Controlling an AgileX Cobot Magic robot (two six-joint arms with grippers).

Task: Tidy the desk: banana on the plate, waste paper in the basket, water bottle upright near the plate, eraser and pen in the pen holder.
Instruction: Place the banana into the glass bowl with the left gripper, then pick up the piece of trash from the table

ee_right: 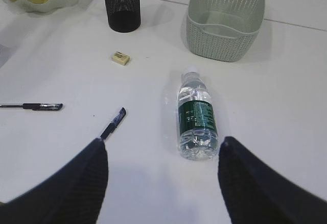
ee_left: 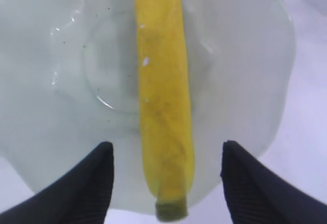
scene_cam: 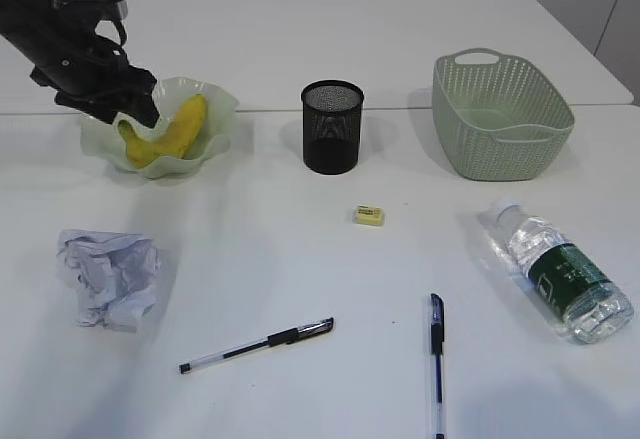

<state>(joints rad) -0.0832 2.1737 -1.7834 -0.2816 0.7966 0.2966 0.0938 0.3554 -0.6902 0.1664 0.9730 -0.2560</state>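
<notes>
The left gripper (ee_left: 166, 183) is spread wide over the plate (ee_left: 245, 55), its two dark ribbed fingers (ee_left: 87, 188) standing either side of the banana (ee_left: 162, 96) without touching it. The banana lies in the plate, a long yellow fruit with faint brown speckling and a greenish-brown stub end pointing toward the gripper; in the exterior view it curves across the plate with one end resting up on the rim. The plate is pale green and translucent, with a wavy ruffled edge, and sits at the far left of the desk (scene_cam: 260, 259).

The right gripper (ee_right: 163, 183) is also spread, holding nothing, above the near right part of the desk. Just beyond it the bottle (ee_right: 195, 116) lies on its side, clear plastic with a dark green label and a white cap, the cap pointing toward the basket (ee_right: 225, 20). The basket is sage green, oval, with perforated woven-look walls, and it looks bare inside.

Left of the basket stands the black mesh holder (scene_cam: 332, 126), upright. The small yellow eraser (scene_cam: 369, 216) lies on the desk near it, on the near side. Two pens lie flat nearer the front: a black pen (scene_cam: 256, 345) at a slant and a blue pen (scene_cam: 437, 364) pointing almost straight forward. The crumpled white paper (scene_cam: 110, 277) sits on the desk at front left, well apart from the basket
</notes>
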